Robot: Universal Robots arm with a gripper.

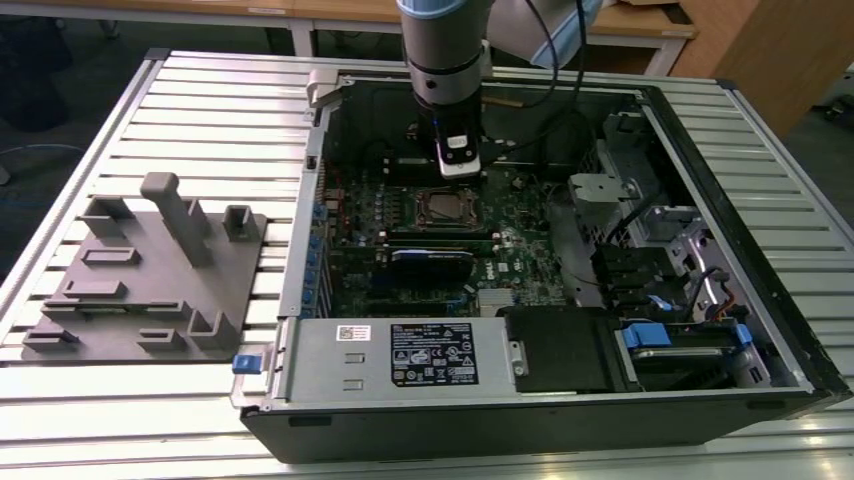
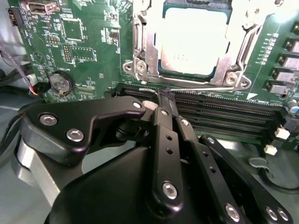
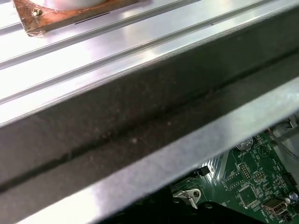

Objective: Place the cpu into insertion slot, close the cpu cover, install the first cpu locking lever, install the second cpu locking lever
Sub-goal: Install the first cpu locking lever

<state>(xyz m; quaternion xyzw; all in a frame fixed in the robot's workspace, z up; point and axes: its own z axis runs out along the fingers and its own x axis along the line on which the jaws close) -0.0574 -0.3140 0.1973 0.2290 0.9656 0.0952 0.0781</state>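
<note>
In the exterior view my gripper (image 1: 458,168) hangs inside the open computer case (image 1: 747,200), just behind the insertion slot (image 1: 445,207) on the green board. In the second wrist view the cpu (image 2: 194,39) lies in the slot with its dull silver top showing. The cpu cover (image 2: 144,46) lies flat around it as a silvery frame. A thin wire locking lever (image 2: 205,87) runs along the socket's near edge. My gripper (image 2: 164,95) is shut, and its black fingertips (image 2: 160,106) meet right at that lever, touching it.
Long black memory slots (image 2: 224,112) lie right beside the fingertips. A coin battery (image 2: 60,81) sits on the board. A blue card (image 1: 430,258) stands in front of the socket. A grey fixture block (image 1: 147,270) rests on the slatted table at the exterior view's left. The case wall (image 3: 140,121) is close.
</note>
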